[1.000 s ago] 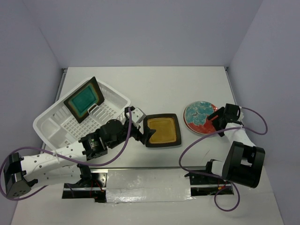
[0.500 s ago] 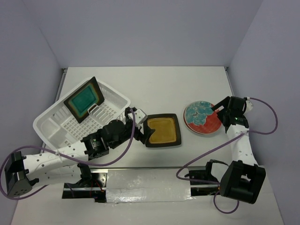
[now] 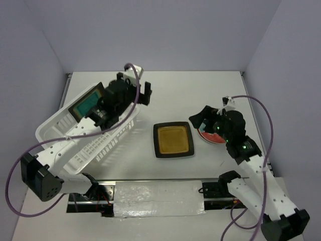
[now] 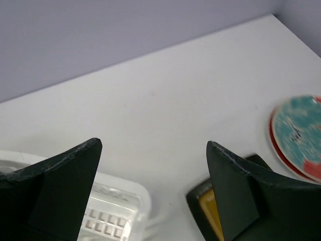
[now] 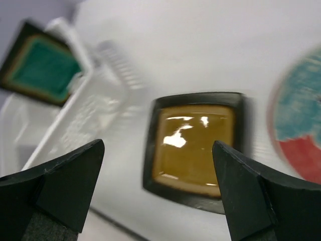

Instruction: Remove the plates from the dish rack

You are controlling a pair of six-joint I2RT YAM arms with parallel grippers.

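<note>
Both arms had swung away from where they were half a second before. The left gripper [image 3: 143, 90] had left the mustard-yellow plate's [image 3: 173, 140] left edge and now hung over the far right corner of the dish rack [image 3: 55, 130], close to the teal-green plate [image 3: 84, 105]. The right gripper [image 3: 199, 118] had come from the right side of the round red plate [image 3: 213, 139] to hang above it, so that the arm covered most of that plate in the top view. The mustard-yellow plate had not shifted.

The left fingers [image 4: 65, 186] were spread wide with nothing between them; past them its wrist view showed bare counter [image 4: 165, 95], a white corner of the rack, a corner of the mustard-yellow plate and the round red plate with its mottled teal pattern. The right fingers [image 5: 70, 181] were likewise released and empty, pointing left toward the mustard-yellow plate, which filled the gap between them in the blurred right wrist view.

The teal-green plate stood tilted on edge at the far end of the dish rack, still inside it, partly hidden by the left arm from above. The mustard-yellow plate lay flat on the counter between the rack and the round red plate, touching neither. The round red plate lay flat on the counter to the right. In the left wrist view a second red edge showed beneath its rim; whether that was another plate could not be told.
</note>
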